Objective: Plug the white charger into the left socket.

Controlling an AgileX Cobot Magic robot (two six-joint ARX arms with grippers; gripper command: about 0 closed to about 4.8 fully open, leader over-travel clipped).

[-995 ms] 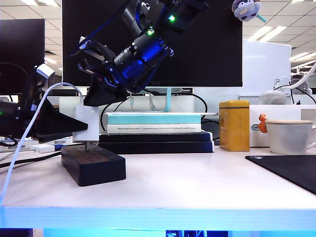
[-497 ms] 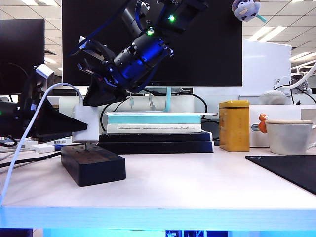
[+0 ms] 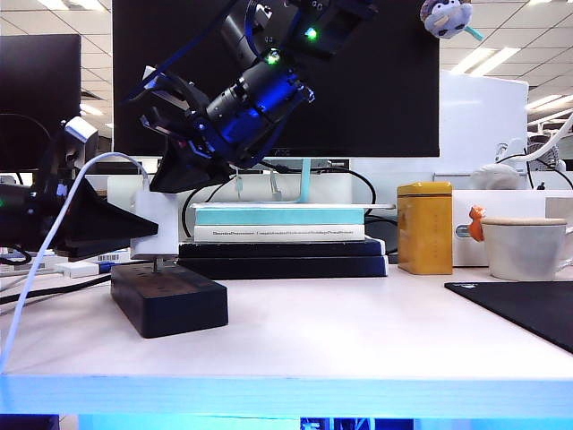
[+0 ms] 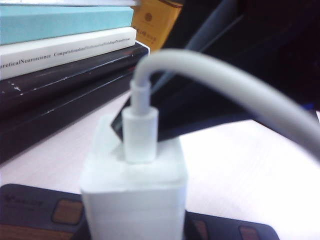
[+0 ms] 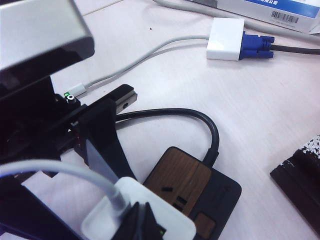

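The white charger (image 3: 168,215) (image 4: 135,195) (image 5: 172,217) stands upright over the black power strip (image 3: 170,300) (image 4: 30,215) (image 5: 220,190), cable rising from its top. My left gripper (image 3: 143,228) comes in from the left and is shut on the block's sides. My right gripper (image 3: 166,184) (image 5: 142,215) reaches down from above, shut, its tips resting on the charger's top beside the cable. A short stretch of prong (image 3: 155,263) shows between block and strip. The left socket is hidden under the charger; a wood-faced outlet (image 5: 172,192) shows beside it.
A stack of books (image 3: 282,237) lies just behind the strip, under a monitor. To the right stand a yellow tin (image 3: 424,227), a white cup (image 3: 524,246) and a black mat (image 3: 528,309). A white adapter with a blue plug (image 5: 235,40) lies beyond the strip's black cord (image 5: 200,117).
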